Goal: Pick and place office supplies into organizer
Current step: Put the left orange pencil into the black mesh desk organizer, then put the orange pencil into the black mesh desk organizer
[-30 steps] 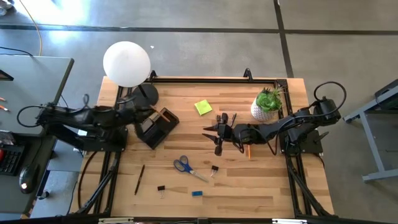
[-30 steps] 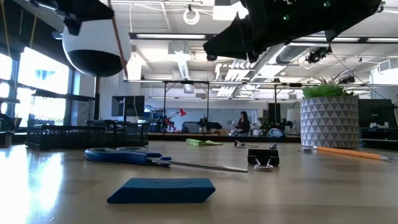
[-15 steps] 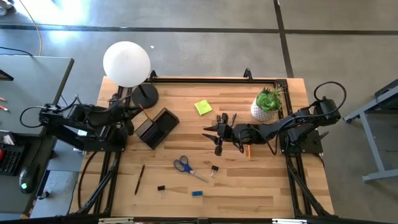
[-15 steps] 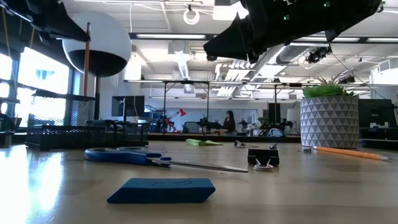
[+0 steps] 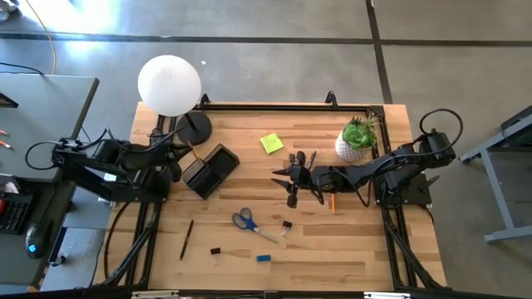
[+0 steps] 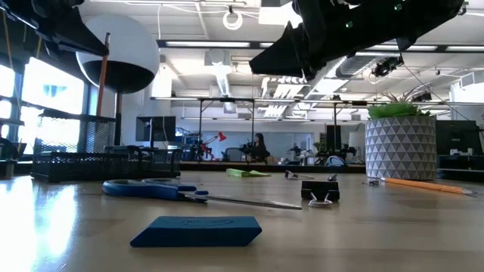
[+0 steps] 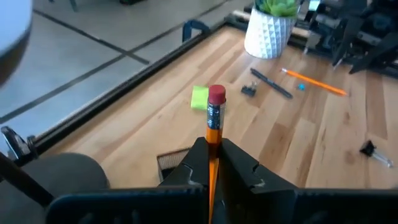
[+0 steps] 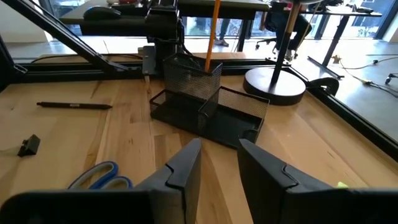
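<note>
Early stage: left pincer point(image 7: 212, 163) is gripping an orange pencil point(image 7: 214, 122) above the organizer point(image 5: 209, 169); right pincer point(image 8: 217, 158), partly parted and empty, is waiting mid-bench. Scissors point(image 5: 245, 221), clips, eraser point(image 5: 263, 258), pen and sticky pad point(image 5: 271, 143) are lying loose.

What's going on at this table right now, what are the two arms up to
The left gripper is shut on an orange pencil, holding it upright, eraser end up, near the black organizer by the lamp base. The right gripper hovers open over the table's middle, holding nothing. Still loose on the wood are the blue scissors, a yellow sticky-note pad, a blue eraser, binder clips, a dark pen and another orange pencil near the potted plant.
</note>
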{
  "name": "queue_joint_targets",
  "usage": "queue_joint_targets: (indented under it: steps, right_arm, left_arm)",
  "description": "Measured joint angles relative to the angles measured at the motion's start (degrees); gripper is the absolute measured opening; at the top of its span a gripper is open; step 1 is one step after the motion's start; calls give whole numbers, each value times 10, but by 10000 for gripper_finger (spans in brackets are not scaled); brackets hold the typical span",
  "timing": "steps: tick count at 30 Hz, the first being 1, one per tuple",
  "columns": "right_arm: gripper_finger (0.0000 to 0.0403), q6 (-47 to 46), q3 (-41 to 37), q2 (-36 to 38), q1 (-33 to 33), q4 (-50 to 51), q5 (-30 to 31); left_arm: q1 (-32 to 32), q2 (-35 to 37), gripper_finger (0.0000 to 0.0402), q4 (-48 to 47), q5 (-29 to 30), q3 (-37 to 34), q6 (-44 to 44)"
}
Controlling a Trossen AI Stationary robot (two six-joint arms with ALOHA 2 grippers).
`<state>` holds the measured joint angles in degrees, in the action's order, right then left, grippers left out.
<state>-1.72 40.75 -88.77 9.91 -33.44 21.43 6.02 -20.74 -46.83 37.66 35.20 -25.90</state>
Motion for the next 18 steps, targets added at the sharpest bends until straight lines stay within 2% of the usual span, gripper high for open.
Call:
queue_joint_targets:
  steps: [4, 13, 18]
  right_arm:
    - [100, 0, 0, 0, 0, 3, 0]
    - [100, 0, 0, 0, 0, 7, 0]
    - [100, 0, 0, 0, 0, 12, -1]
  left_arm:
    - [0, -24, 24, -2, -18, 0, -27]
    - [0, -83, 104, -1, -32, 0, -68]
    - [0, -99, 131, 15, -39, 0, -75]
